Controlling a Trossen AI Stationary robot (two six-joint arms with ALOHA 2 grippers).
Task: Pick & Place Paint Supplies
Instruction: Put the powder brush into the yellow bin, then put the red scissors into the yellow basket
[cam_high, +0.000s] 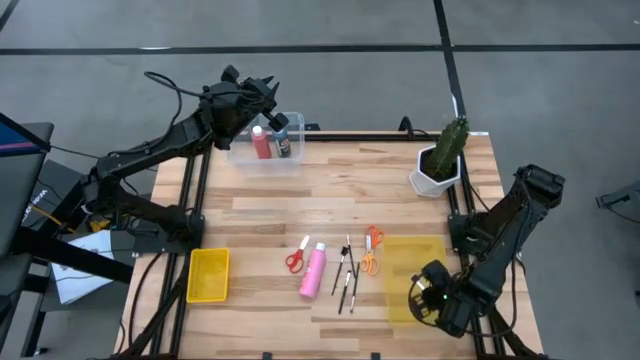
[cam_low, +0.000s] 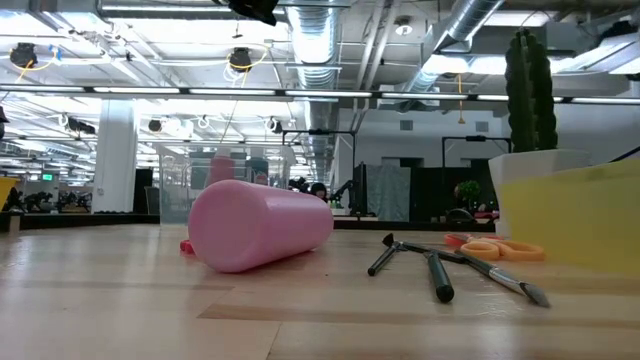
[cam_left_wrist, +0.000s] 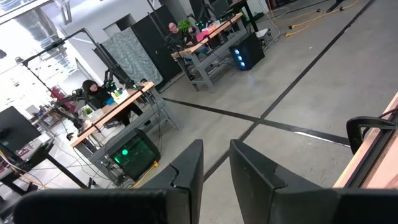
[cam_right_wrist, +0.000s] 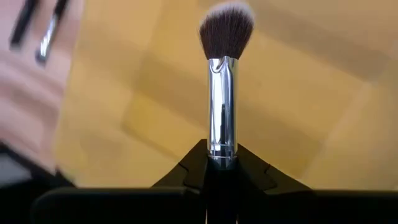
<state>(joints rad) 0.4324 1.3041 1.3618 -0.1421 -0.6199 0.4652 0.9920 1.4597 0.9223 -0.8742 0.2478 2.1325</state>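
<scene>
My right gripper (cam_high: 430, 296) hangs over the see-through yellow bin (cam_high: 415, 262) at the near right, shut on a brush (cam_right_wrist: 222, 93) with a silver ferrule and brown bristles. My left gripper (cam_high: 262, 93) is high at the far left, by the clear bin (cam_high: 240, 155) that holds a red bottle (cam_high: 262, 143) and a dark bottle (cam_high: 283, 141). Its fingers (cam_left_wrist: 186, 168) stand a little apart with nothing between them. On the table lie a pink bottle (cam_high: 313, 270) on its side, red scissors (cam_high: 296, 259), orange scissors (cam_high: 372, 250) and several thin brushes (cam_high: 346, 275). My right gripper pinches the brush between its two fingers at the base of the silver ferrule (cam_right_wrist: 222, 152); the handle behind it is hidden by the fingers. The fingers point steeply down and the brush runs along them. Its bristles (cam_right_wrist: 226, 28) point away from the gripper, over the yellow bin's floor.
A green plant in a white pot (cam_high: 440, 165) stands at the far right, just beyond the yellow bin. A small solid yellow tray (cam_high: 208, 275) sits at the near left. Bare wood lies across the table's middle (cam_high: 330, 195).
</scene>
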